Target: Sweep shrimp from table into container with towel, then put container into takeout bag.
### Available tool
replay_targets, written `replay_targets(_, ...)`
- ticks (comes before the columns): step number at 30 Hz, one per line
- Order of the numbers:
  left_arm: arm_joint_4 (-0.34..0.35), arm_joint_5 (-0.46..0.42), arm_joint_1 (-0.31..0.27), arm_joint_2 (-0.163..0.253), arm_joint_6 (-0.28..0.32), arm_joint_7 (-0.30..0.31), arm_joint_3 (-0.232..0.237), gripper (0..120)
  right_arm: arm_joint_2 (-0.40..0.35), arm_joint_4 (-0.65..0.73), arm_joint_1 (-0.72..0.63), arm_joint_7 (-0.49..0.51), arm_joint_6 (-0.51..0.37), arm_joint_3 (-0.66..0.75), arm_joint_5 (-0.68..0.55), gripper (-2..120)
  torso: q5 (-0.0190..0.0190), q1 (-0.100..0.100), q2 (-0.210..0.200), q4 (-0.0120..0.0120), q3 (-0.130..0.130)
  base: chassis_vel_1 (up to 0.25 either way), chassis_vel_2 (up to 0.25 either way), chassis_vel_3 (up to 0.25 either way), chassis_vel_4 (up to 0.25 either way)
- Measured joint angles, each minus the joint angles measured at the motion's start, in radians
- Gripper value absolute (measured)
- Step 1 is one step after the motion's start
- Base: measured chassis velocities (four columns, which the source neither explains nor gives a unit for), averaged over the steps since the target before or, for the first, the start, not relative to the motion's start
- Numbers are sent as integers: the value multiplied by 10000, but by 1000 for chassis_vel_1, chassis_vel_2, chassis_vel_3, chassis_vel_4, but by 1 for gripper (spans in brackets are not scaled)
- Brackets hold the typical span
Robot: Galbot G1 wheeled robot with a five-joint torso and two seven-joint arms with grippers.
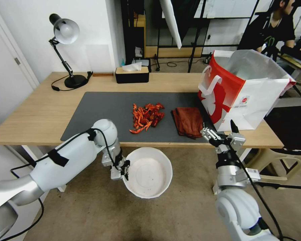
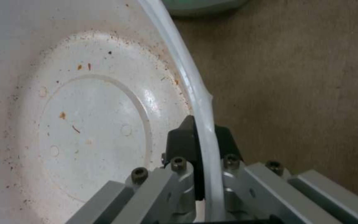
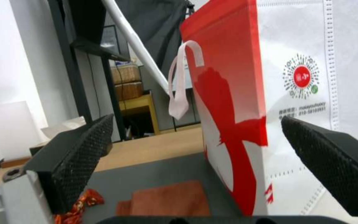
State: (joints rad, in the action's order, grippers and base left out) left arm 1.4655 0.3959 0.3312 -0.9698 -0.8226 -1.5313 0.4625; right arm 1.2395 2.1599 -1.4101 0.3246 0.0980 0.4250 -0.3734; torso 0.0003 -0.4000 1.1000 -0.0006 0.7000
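Shrimp (image 1: 147, 117) on table (image 1: 30, 110) — left gripper (image 1: 125, 168) clamps container (image 1: 148, 172) rim; right gripper (image 1: 220, 131) spread wide.

Glossy shrimp (image 1: 147, 117), soft matt cloth towel (image 1: 188, 121), smooth white plastic container (image 1: 149, 172), light wood-look bench (image 1: 36, 110), matt grey mat (image 1: 103, 110).

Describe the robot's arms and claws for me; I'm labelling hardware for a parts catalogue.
Both arms are glossy white rounded shells with grey metal wrist sections. The left arm has black tape patches and a black cable running along it. The right arm carries a black cable and a small white label. The left claw has black pads on bolted silver bars. The right claw has black fingers with dimpled pads.
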Motion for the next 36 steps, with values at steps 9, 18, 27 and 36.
replay_targets(9, 26, 6, 16, 121, 0, 0, -30, 0, -686, -349, 825, 176, -464, -336, -840, 100, 0, -1, 0, 6, 1, 0, 0, 0, 0)
replay_targets(18, 175, 11, 224, 374, 0, 0, -216, 0, -1089, -965, 1964, 377, -839, -1107, -1503, 100, -3, 0, 0, 7, 0, 0, 0, 0, 0)
replay_targets(27, 386, -3, 356, 570, 0, 1, -303, 0, -1226, -1530, 2475, 596, -1064, -1768, -1746, 100, -3, 0, -1, 6, -1, 0, 0, 0, 0)
replay_targets(36, 479, -6, 552, 649, 0, 0, -387, 0, -1345, -2210, 3204, 854, -1375, -2196, -2112, 100, -3, 1, -1, 7, 0, 0, 0, 0, 0)
